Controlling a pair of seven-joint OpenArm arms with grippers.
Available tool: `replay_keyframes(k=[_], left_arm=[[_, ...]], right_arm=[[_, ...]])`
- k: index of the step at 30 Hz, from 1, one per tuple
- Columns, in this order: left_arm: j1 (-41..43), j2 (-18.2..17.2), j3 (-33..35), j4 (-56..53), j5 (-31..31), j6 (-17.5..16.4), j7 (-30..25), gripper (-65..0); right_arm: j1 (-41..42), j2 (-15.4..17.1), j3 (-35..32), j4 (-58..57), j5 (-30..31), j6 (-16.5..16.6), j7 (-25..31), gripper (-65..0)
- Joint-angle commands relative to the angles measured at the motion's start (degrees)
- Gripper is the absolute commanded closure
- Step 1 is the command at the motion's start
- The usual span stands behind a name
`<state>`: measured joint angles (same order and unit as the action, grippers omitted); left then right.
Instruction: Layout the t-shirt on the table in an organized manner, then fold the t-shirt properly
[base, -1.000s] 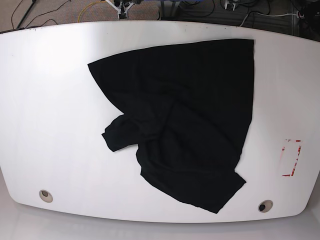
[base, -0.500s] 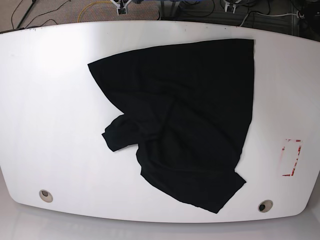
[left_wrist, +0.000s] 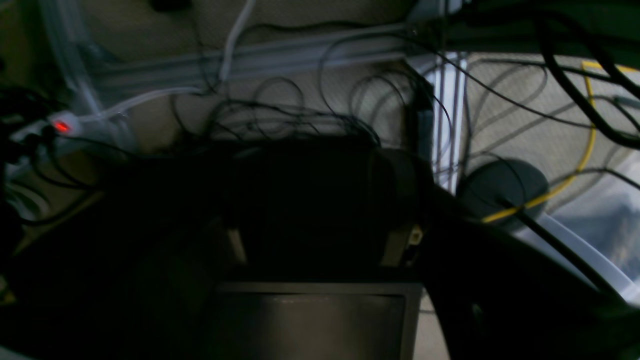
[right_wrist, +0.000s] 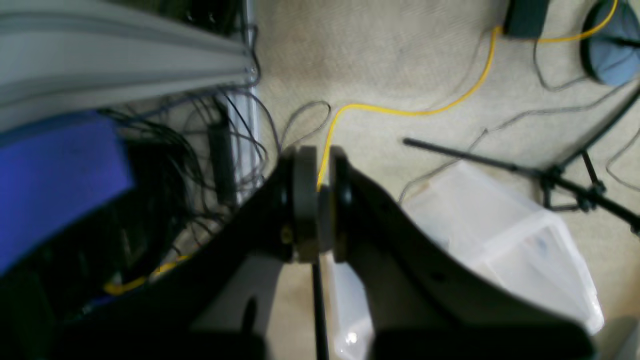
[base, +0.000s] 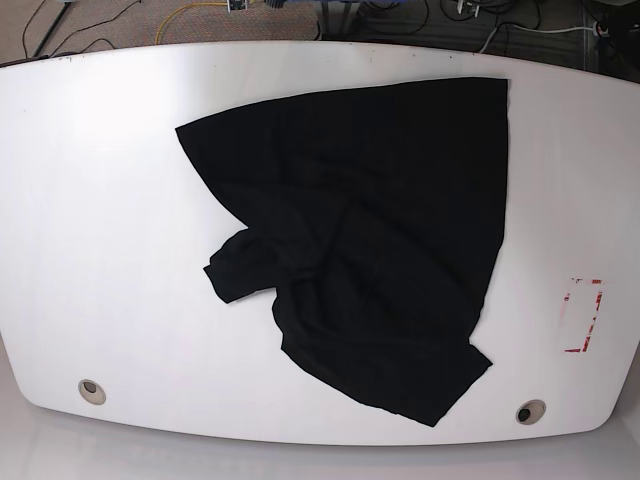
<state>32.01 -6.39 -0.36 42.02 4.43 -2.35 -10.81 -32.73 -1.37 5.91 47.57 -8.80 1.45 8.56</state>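
Observation:
The black t-shirt (base: 380, 230) lies crumpled on the white table (base: 100, 200). Its far-right part is spread flat, one bunched fold sticks out to the left, and a corner reaches the near edge. No gripper touches it; both hang beyond the table's far edge, over the floor. In the right wrist view my right gripper (right_wrist: 318, 200) is shut, pads pressed together with nothing between them. The left wrist view is very dark; my left gripper (left_wrist: 317, 245) shows two pale pads (left_wrist: 400, 242) standing apart, with nothing seen held.
Two round grommets (base: 91, 391) (base: 530, 411) sit near the table's front edge, and a red-and-white mark (base: 583, 315) lies at the right. Under the grippers are carpet, tangled cables, a yellow cord (right_wrist: 410, 112) and a clear plastic bin (right_wrist: 500, 240).
The gripper tips at the top edge of the base view have slid almost out of frame. The t-shirt has not moved.

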Motion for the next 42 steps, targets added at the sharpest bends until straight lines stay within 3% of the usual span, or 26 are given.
replay_keyframes(k=[1, 21, 30, 42], left_arm=[[3.5, -0.2, 0.0, 4.2, -0.1, 0.0, -0.8, -30.1], [25.0, -2.6, -0.9, 34.6, -0.2, 0.1, -0.8, -30.1], [31.9, -2.6, -6.5, 45.7, -0.2, -0.1, -0.8, -30.1], [39.9, -2.6, -11.2, 59.2, -0.2, -0.1, -0.8, -30.1]], right_arm=[[-3.5, -0.2, 0.0, 3.9, 0.1, -0.1, 0.6, -4.3], [-22.0, -0.3, 0.0, 29.6, 0.4, 0.0, 0.6, -4.3], [-30.4, 0.2, -0.3, 41.4, 10.7, 0.3, 0.6, -4.3], [-41.6, -0.3, -0.4, 56.5, 12.4, 0.3, 0.6, -4.3]])
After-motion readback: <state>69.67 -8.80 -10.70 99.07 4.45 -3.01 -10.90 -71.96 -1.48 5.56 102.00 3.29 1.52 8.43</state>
